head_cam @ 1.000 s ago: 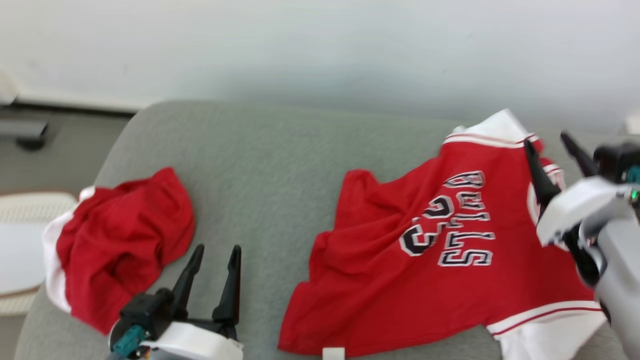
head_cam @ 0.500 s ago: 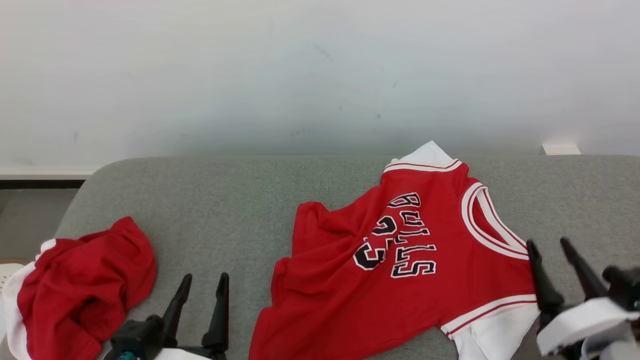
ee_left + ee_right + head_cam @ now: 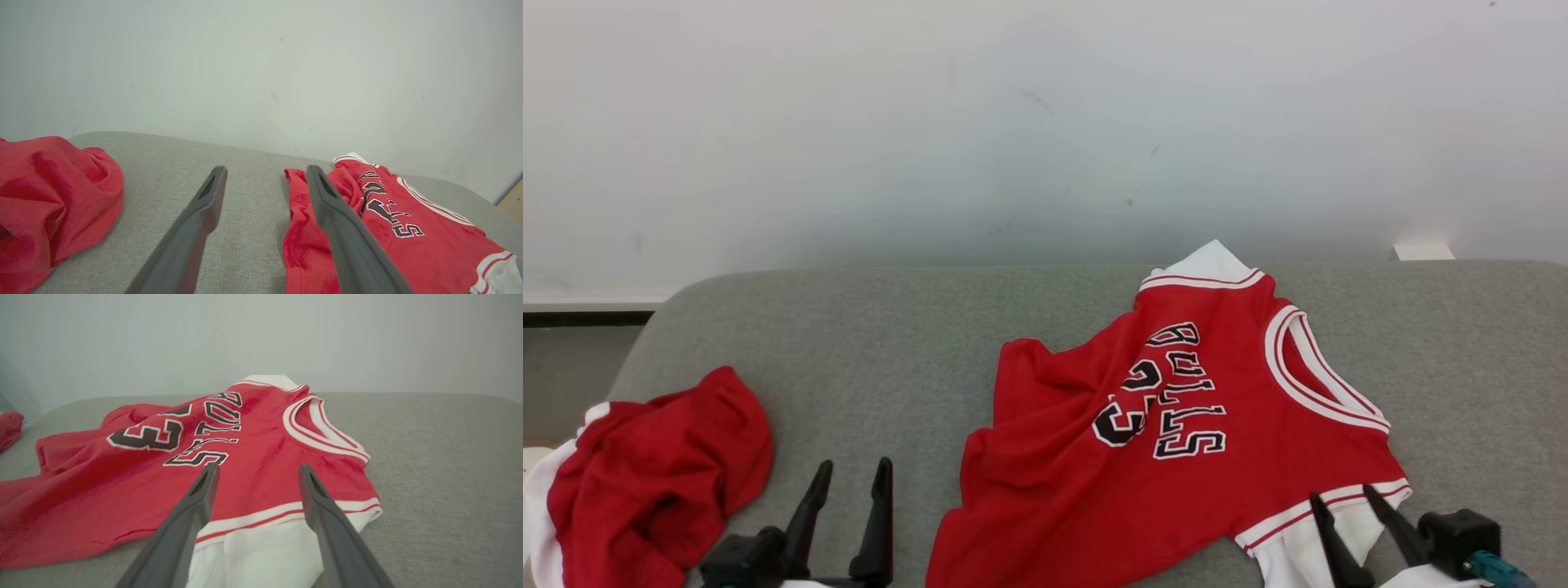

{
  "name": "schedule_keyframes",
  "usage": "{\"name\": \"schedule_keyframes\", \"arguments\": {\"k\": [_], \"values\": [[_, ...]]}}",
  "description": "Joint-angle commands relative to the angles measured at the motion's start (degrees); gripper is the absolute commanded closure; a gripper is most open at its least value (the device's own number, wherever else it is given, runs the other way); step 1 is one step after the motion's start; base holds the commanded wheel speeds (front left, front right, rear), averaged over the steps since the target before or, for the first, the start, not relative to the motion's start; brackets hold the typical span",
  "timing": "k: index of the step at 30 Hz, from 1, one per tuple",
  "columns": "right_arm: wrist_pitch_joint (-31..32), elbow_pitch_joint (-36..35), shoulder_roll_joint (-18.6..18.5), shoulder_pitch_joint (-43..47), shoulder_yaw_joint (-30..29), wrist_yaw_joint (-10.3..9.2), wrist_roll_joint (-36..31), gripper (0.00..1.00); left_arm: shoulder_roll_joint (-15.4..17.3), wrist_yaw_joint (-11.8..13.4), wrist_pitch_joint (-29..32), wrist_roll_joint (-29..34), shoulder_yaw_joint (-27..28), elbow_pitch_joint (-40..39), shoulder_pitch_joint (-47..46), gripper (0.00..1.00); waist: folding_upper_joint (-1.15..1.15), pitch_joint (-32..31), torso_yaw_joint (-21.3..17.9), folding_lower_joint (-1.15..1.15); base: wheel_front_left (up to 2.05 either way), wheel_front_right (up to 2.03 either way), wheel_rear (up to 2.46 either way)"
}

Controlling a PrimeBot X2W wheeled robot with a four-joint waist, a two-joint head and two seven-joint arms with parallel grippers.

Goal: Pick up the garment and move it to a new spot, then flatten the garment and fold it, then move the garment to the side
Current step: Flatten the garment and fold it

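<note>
1. Lying spread out on the grey cushion (image 3: pixel 915 343), right of its middle, is the red jersey (image 3: pixel 1160 441), printed side up.
2. Its black-and-white lettering and number run sideways in the head view. The white-trimmed neckline is at the robot's right and the hem at the robot's left.
3. The hem side is rumpled and creased, while the chest panel is fairly flat. One white sleeve lies at the far edge and the other at the near right corner. No fold has been made.
4. The right gripper (image 3: pixel 1341 492) is at the near right corner of the jersey, with its fingers apart and nothing between them. In the right wrist view the right gripper (image 3: pixel 258 466) straddles the white sleeve and its red stripe. Whether it touches the cloth cannot be told.
5. The left gripper (image 3: pixel 853 467) is over bare cushion, just left of the jersey's hem, with its fingers apart and empty. The left wrist view confirms the gap between the fingers (image 3: pixel 265 169).
6. A second red garment (image 3: pixel 662 474) with white trim lies crumpled at the left end of the cushion, well apart from the jersey.
7. A pale wall (image 3: pixel 1045 122) stands behind the cushion.
</note>
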Motion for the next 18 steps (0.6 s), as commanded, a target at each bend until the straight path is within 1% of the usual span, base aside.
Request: {"name": "schedule_keyframes", "arguments": {"k": [1, 4, 9, 16, 18], "values": [[0.5, 0.7, -0.4, -0.1, 0.5, -0.13, -0.7, 0.00, 0.2, 0.0, 0.0, -0.3, 0.0, 0.1, 0.1, 0.00, 0.00, 0.0, 0.4, 0.01, 0.00, 0.00, 0.00], [4.2, 3.4, 0.4, -1.4, 1.7, -0.13, -0.9, 0.00, 0.2, -0.1, 0.0, -0.6, -0.7, 0.3, -0.4, 0.00, 0.00, 0.2, 1.5, 0.01, 0.00, 0.00, 0.00], [9.0, 8.2, 1.6, -2.5, 0.6, -0.13, -2.4, 0.00, 0.2, 0.2, 0.0, -0.9, -1.2, 0.5, -0.3, 0.00, 0.00, 0.6, 3.7, 0.01, 0.00, 0.00, 0.00], [12.4, 13.5, 3.4, -3.5, -1.2, -0.13, -4.3, 0.00, 0.2, 0.1, 0.0, -0.9, -1.4, 0.8, -0.3, 0.00, 0.00, 1.0, 5.5, 0.01, 0.00, 0.00, 0.00], [12.7, 14.9, 3.9, -3.5, -2.5, -0.14, -5.2, 0.00, 0.2, 0.1, 0.0, -0.8, -1.3, 0.9, -0.4, 0.00, 0.00, 1.0, 5.7, 0.01, 0.00, 0.00, 0.00]]}}
